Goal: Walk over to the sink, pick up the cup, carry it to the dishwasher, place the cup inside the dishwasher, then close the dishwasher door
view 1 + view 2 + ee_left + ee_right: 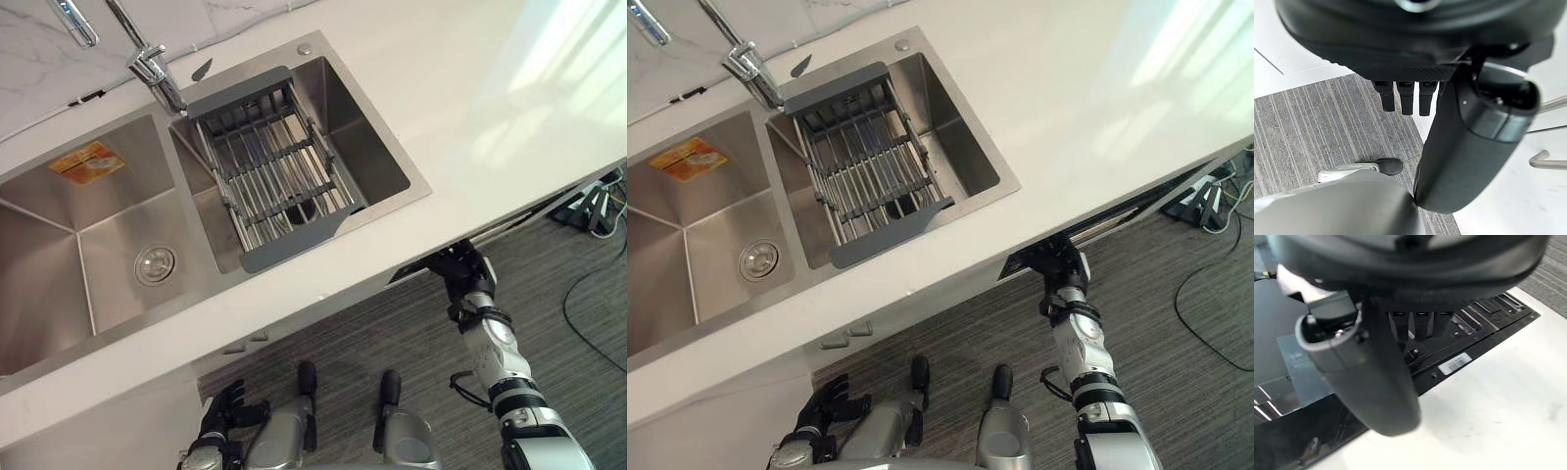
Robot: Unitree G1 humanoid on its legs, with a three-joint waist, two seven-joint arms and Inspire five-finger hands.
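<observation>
Dishwasher door lies just beside the right robot hand, whose straight fingers hold nothing.

No legible print, orange sticker in sink basin, white label on dishwasher edge

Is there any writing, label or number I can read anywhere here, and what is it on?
Orange sticker in the left sink basin: print too small to read.
White label on the dishwasher door edge: barcode-like marks, too blurred to read.
No text here can be quoted.
</observation>
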